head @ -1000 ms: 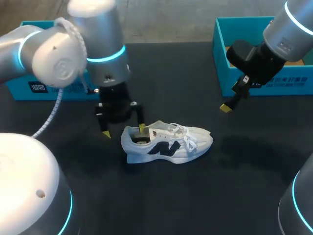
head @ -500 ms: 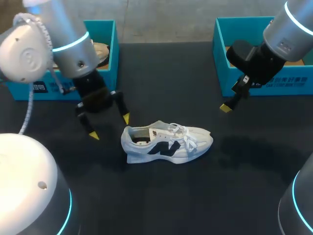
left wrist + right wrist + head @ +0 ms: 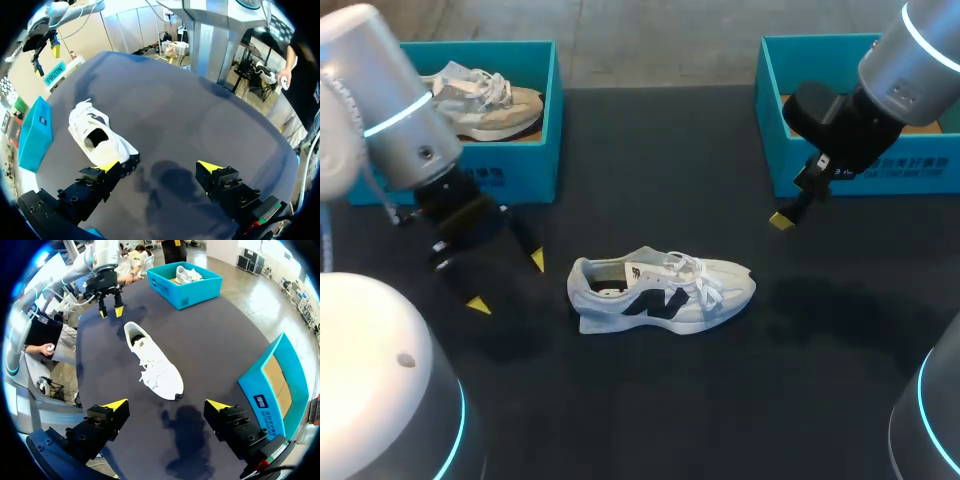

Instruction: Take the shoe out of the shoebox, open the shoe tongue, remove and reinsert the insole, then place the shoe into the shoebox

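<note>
**Head view.** The shoe (image 3: 660,290) lies on its sole on the table (image 3: 650,400), between the two shoeboxes and outside both. Its long axis runs across the table: heel and open collar toward the left arm, toe toward the right arm. The left gripper (image 3: 508,282) hangs just beside the heel, fingers spread, holding nothing. The right gripper (image 3: 788,215) hangs in front of the right shoebox (image 3: 900,172), apart from the toe. Only one of its yellow tips shows here. The left shoebox (image 3: 525,175) holds a second shoe (image 3: 480,95).

**Left wrist view.** The fingers stand wide apart around bare tabletop. The shoe (image 3: 100,137) lies ahead of one finger, heel nearest that fingertip, toe pointing away. It is off the gripper's centre line, not between the fingers.

**Right wrist view.** The right gripper (image 3: 166,405) is spread wide and empty. The shoe (image 3: 152,360) lies ahead on the centre line, toe nearest, heel toward the left gripper (image 3: 110,310).

**Assessment.** The left arm is nearer, on the collar end. The collar interior looks pale, possibly the insole; its seating cannot be confirmed.
</note>
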`<state>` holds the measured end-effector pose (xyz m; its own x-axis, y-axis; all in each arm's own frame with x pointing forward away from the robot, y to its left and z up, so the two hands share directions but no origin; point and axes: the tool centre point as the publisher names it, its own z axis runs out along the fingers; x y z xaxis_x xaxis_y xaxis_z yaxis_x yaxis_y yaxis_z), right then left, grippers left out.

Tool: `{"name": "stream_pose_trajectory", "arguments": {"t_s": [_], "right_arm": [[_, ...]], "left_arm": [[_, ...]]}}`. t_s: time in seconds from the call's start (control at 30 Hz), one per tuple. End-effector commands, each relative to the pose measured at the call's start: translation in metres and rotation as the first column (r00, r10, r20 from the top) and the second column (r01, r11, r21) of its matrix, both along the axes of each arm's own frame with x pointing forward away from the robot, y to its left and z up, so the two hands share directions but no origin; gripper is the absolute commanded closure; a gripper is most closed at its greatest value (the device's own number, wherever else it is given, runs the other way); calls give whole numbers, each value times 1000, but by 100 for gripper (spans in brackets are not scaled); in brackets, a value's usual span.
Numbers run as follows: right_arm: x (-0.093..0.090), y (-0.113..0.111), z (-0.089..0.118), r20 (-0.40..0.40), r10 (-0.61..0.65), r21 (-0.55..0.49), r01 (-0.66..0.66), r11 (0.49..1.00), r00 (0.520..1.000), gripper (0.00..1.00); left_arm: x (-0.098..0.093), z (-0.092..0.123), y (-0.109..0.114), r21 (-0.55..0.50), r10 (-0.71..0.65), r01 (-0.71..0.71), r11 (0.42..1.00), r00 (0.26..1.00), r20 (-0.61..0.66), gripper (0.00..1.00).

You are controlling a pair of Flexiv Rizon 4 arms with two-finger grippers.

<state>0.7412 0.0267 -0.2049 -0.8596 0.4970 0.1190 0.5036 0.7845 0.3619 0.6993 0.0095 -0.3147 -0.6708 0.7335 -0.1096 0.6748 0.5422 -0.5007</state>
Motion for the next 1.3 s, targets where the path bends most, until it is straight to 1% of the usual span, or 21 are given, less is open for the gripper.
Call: {"name": "stream_pose_trajectory", "arguments": {"t_s": [0.03,0.67,0.8,0.87,0.97,1.1,1.2,1.3], "right_arm": [[1,0,0,-2,0,-1,0,1000,1000,0],[1,0,0,-2,0,-1,0,1000,1000,0],[1,0,0,-2,0,-1,0,1000,1000,0],[1,0,0,-2,0,-1,0,1000,1000,0],[1,0,0,-2,0,-1,0,1000,1000,0],[1,0,0,-2,0,-1,0,1000,1000,0],[1,0,0,-2,0,-1,0,1000,1000,0],[1,0,0,-2,0,-1,0,1000,1000,0]], "left_arm": [[-5,-1,4,-56,41,-38,998,998,46,0],[-5,-1,4,-56,41,-38,998,998,46,0],[9,5,21,-121,140,-139,983,990,-1,0],[13,8,30,-164,198,-201,966,980,-35,0],[18,10,45,-193,264,-276,942,961,-85,0],[24,7,61,-237,353,-378,895,925,-140,0],[27,2,71,-258,390,-428,866,902,-186,0],[28,-4,79,-280,422,-488,827,867,-265,0]]}}
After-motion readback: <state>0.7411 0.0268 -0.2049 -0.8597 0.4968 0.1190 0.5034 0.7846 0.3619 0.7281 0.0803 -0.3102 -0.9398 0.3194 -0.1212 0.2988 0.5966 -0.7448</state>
